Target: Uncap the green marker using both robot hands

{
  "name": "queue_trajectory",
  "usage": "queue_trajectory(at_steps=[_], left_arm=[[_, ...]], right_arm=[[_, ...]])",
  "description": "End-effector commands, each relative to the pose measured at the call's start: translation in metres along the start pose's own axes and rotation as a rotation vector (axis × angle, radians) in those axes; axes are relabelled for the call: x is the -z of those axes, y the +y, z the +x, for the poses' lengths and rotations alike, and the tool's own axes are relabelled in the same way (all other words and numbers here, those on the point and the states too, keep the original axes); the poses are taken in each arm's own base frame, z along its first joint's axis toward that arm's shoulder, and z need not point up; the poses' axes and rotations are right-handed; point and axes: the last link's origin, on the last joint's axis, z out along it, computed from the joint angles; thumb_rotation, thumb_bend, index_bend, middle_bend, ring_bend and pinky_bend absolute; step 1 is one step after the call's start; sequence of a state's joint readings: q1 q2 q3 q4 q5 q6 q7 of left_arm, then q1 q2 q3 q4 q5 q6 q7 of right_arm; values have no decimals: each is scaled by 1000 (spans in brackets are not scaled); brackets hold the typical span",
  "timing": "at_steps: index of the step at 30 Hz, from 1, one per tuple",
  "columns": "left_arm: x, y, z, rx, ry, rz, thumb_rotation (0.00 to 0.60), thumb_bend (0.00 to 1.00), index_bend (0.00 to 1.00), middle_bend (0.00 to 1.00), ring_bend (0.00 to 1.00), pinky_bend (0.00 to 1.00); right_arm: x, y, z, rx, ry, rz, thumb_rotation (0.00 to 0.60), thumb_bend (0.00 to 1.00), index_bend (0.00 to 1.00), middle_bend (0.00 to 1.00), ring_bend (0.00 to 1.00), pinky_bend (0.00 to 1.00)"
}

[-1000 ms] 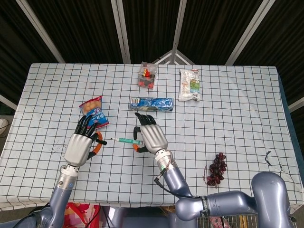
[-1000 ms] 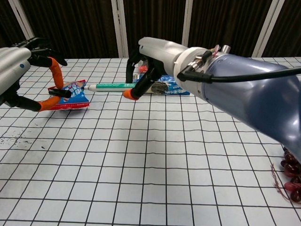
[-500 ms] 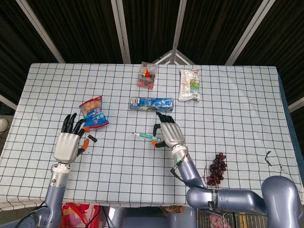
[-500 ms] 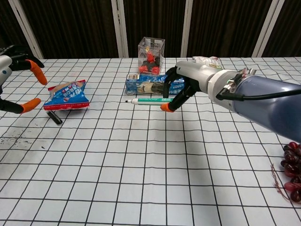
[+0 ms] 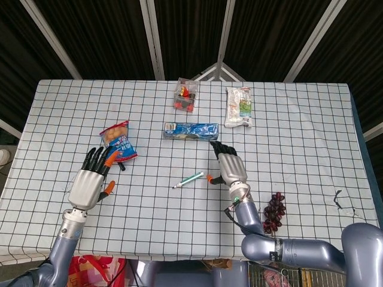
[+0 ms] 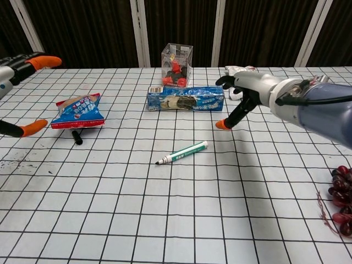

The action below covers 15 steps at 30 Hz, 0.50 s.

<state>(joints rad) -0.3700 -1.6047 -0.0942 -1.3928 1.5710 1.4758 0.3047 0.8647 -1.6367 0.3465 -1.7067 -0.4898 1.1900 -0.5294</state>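
A green marker (image 6: 182,153) lies uncapped on the checked table (image 5: 299,131), tip bare; its black cap (image 6: 76,137) rests well apart, just beside a snack bag (image 6: 80,110). Both the right hand (image 6: 242,99) and left hand (image 5: 90,182) hover open, holding nothing. The round marker could roll if nudged. The chest view crops most of the left hand

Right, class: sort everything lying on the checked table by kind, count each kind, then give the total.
Marker parts: 2, marker and cap
Snack packets: 3
Clear box: 1
Grapes: 1 bunch
Total: 7
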Motion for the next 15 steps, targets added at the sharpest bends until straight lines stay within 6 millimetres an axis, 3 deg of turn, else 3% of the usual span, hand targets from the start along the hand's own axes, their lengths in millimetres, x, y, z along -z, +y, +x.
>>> queue_trajectory(at_steps=[1, 3, 8, 15], left_arm=[[9, -36, 29, -102, 98, 119, 600, 456, 99, 75, 0, 9], [19, -58, 49, -148, 116, 187, 600, 456, 109, 86, 0, 9], [39, -91, 74, -142, 116, 282, 600, 458, 124, 78, 0, 10], [59, -121, 87, -134, 79, 368, 600, 458, 105, 26, 0, 10]], right_arm=[[12, 29, 43, 35, 164, 12, 600, 306, 59, 0, 35, 11], [33, 58, 61, 131, 219, 33, 600, 306, 120, 0, 35, 11], [65, 112, 84, 353, 301, 56, 600, 306, 145, 0, 35, 11], [99, 162, 103, 432, 304, 8, 600, 306, 142, 0, 35, 11]])
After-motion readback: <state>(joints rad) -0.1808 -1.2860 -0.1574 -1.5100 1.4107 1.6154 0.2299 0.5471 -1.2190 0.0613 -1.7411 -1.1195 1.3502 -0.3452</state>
